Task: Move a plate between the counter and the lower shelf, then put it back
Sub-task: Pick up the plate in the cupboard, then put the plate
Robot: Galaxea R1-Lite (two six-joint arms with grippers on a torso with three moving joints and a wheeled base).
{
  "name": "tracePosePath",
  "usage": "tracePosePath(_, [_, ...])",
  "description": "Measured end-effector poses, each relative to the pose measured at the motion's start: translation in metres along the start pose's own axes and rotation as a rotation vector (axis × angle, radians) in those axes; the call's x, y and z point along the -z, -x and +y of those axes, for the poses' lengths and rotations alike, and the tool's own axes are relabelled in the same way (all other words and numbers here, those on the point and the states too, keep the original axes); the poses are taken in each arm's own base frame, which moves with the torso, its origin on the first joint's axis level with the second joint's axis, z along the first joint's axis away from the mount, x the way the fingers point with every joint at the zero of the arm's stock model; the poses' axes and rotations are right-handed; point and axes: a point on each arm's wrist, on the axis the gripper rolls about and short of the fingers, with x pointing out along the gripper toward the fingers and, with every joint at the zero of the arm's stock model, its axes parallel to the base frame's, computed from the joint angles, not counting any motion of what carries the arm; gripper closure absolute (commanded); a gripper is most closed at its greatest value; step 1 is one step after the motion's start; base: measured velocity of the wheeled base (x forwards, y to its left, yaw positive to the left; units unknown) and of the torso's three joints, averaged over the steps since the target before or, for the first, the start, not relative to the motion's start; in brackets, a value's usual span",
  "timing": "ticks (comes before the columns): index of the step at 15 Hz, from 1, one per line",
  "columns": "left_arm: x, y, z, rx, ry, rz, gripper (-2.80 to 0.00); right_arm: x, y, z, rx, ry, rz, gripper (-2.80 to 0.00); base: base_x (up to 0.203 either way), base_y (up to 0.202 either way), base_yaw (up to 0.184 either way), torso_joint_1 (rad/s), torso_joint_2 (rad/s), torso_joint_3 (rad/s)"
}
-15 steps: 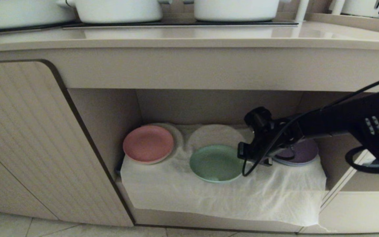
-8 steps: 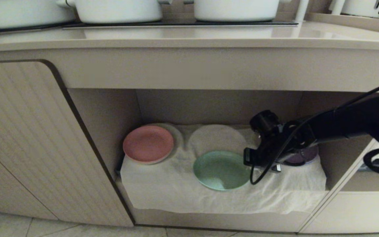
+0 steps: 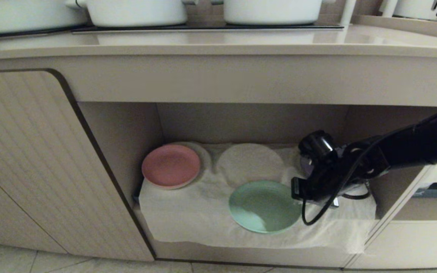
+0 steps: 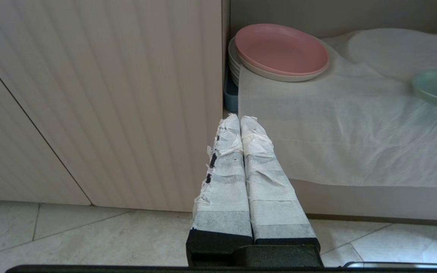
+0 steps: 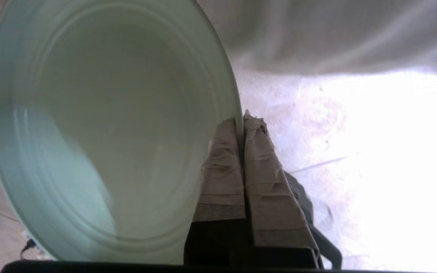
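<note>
We pinch the rim of the mint-green plate (image 3: 264,206) between the right gripper (image 3: 306,192) fingers, low right of centre in the head frame, over the lower shelf's white cloth (image 3: 192,212). The table (image 3: 218,45) stage is still ahead, we judge. Left gripper (image 4: 243,129) fingers are pressed together, idle.

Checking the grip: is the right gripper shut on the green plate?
Shut: right gripper pinches the plate rim between both taped fingers.
</note>
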Motion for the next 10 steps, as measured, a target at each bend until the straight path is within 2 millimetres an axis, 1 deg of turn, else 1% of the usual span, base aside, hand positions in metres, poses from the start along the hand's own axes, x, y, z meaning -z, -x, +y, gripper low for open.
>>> tracePosePath(5, [0.000, 0.000, 0.000, 0.000, 0.000, 0.000, 0.00, 0.021, 0.019, -0.013, 0.016, -0.003, 0.020, 0.00, 0.000, 0.000, 0.000, 0.000, 0.00, 0.000])
tracePosePath(10, [0.000, 0.000, 0.000, 0.000, 0.000, 0.000, 0.00, 0.043, 0.040, -0.033, 0.037, -0.022, 0.035, 0.00, 0.000, 0.000, 0.000, 0.000, 0.00, 0.000])
